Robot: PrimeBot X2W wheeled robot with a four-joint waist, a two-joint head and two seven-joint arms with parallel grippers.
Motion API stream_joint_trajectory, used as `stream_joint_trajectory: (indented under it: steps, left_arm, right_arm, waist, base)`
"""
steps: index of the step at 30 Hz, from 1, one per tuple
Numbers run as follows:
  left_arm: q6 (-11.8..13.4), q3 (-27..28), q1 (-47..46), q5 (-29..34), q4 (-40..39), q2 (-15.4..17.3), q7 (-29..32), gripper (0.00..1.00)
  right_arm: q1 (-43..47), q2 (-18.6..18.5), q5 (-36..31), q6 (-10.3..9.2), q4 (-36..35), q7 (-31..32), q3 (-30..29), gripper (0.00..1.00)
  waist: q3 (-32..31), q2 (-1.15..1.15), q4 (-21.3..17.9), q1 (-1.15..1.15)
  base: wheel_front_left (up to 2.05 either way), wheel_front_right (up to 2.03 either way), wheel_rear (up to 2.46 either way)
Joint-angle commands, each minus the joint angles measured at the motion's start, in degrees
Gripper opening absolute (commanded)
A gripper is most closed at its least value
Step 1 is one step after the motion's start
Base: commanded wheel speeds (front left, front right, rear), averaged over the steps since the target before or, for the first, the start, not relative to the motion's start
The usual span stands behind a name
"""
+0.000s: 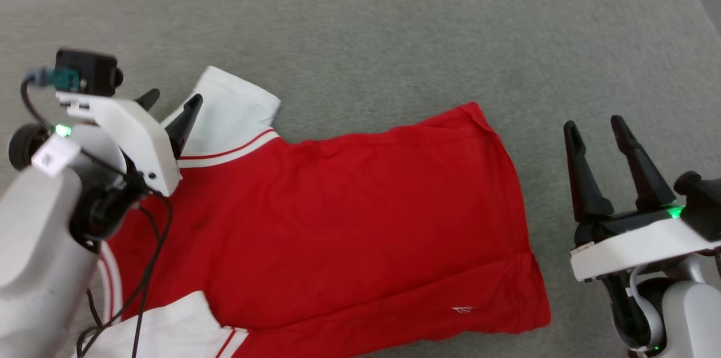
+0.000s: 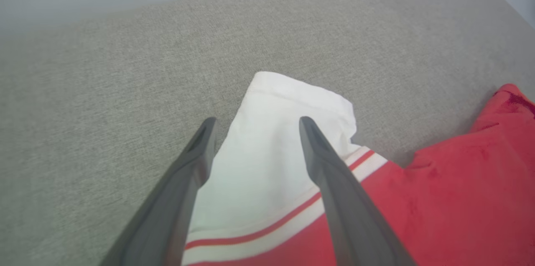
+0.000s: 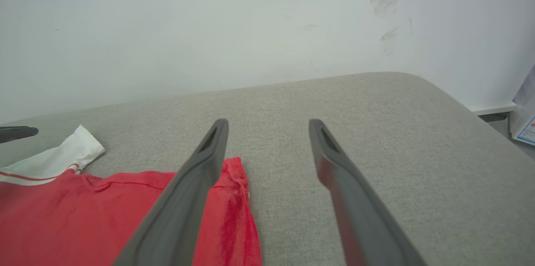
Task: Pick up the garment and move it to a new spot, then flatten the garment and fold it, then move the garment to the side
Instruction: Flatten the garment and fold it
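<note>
"Where's the shirt (image 1: 338, 206) lying, then?"

"Spread on the table (image 1: 394, 37), the one with grey cloth over its top; plain red face up, neck end to the left, hem (image 1: 521, 223) to the right; I see no lettering on this side."

"And the left gripper (image 1: 172, 102)?"

"Over the far white sleeve (image 1: 231, 110); its fingers (image 2: 179, 195) are apart, one by the sleeve's outer edge, the other above the striped trim (image 1: 225, 152); nothing is pinched between them; whether the tips touch the cloth, I can't tell."

"How will it handle, do you reckon?"

"Light and limp, I'd say; a thin knit that sags wherever it isn't held, so one pinch alone would drag it into a bunch; not fragile, not slippery; the grey cloth may cling to it a little."

"So where would you take hold?"

"At edges and corners; on the left the cuff or the trimmed seam, where the cloth looks doubled and firmer; the middle is one flat sheet with little to pinch; on the right the hem corners, and the wrinkled ridge near the nearer one would take a grip."

"The right gripper (image 1: 593, 122)?"

"Just past the hem, over bare table; fingers (image 1: 583, 178) apart, holding nothing."
</note>
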Motion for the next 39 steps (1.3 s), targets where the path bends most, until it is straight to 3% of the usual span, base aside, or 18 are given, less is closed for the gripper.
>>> stream_joint_trajectory:
  steps: [1,8,16,19,20,22,29,35,39]
  left_arm:
    - [-0.8,-0.5,-1.6,-0.5,0.7,0.7,2.1,1.00]
    - [-3.6,-2.6,-9.1,-2.6,3.1,4.9,16.4,1.00]
    - [-1.8,-5.9,-11.5,-5.1,6.9,6.9,32.7,1.00]
    - [-0.4,-7.1,-10.2,-6.2,7.4,6.5,37.2,0.12]
    - [0.1,-7.0,-9.8,-6.8,7.6,6.1,37.7,0.00]
    - [0.8,-7.1,-8.4,-7.6,8.0,5.7,38.7,0.00]
    - [1.4,-5.5,-9.1,-6.2,7.1,6.2,33.6,0.00]
    - [-0.2,-4.9,-13.1,-4.4,3.8,4.2,26.9,0.00]
    - [-0.7,-5.5,-14.4,-3.5,2.3,2.2,24.7,0.00]
  right_arm:
    - [-1.0,0.7,0.6,-0.03,0.6,-0.4,0.3,1.00]
    - [-2.1,1.7,2.6,-0.03,4.3,-2.4,2.0,1.00]
    - [-3.3,2.2,5.4,-0.03,8.2,-4.3,3.6,1.00]
    - [-3.8,2.2,6.4,-0.03,9.5,-4.1,4.1,1.00]
    - [-4.0,2.2,6.8,-0.03,9.9,-4.0,4.3,1.00]
    - [-4.5,2.2,8.0,-0.03,10.7,-3.4,4.8,1.00]
    - [-7.3,-0.8,10.2,-0.03,11.9,1.2,6.0,1.00]
    - [-13.8,-7.5,14.4,-0.03,14.2,19.7,9.0,1.00]
    - [-16.6,-10.1,16.0,-0.03,14.9,26.9,8.8,1.00]
  waist:
    - [2.6,0.00,-2.8,-0.01]
    - [5.2,0.00,-6.1,-0.01]
    - [7.5,0.00,-8.8,-0.01]
    - [7.9,0.00,-9.3,-0.01]
    - [8.0,0.00,-9.4,-0.01]
    - [8.1,0.00,-9.7,-0.01]
    - [7.5,0.00,-8.6,-0.01]
    - [5.8,0.00,-2.8,-0.01]
    - [5.4,0.00,0.7,-0.01]
  base:
    - [0.00,0.00,0.00]
    - [0.00,0.00,0.00]
    - [0.00,0.00,0.00]
    - [0.00,0.00,0.00]
    - [0.00,0.00,0.00]
    - [0.00,0.00,0.00]
    - [0.00,0.00,0.00]
    - [0.00,0.00,0.00]
    - [0.00,0.00,0.00]
